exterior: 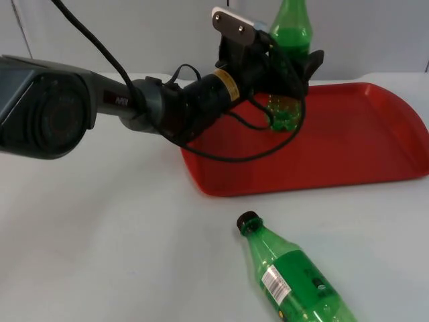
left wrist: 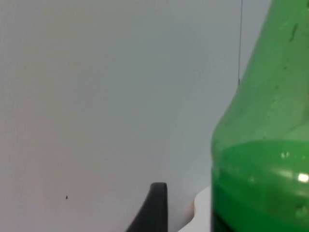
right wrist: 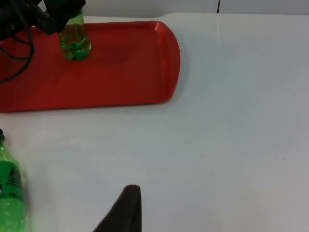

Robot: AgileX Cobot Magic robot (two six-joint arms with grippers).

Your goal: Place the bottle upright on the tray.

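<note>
Left gripper (exterior: pixel 289 79) fingers clasp upright green bottle (exterior: pixel 293 27) on red tray (exterior: pixel 348 144); second bottle (exterior: pixel 295 278) lying on table, label unreadable.

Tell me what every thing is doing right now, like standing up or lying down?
Green plastic bottle in the gripper: upright, base on the tray, held at its middle.
Green plastic bottle with a black cap: lying on its side on the white table, cap on.
Red plastic tray: flat on the table, carrying the upright bottle.
Left gripper: clamped around the upright bottle.
</note>
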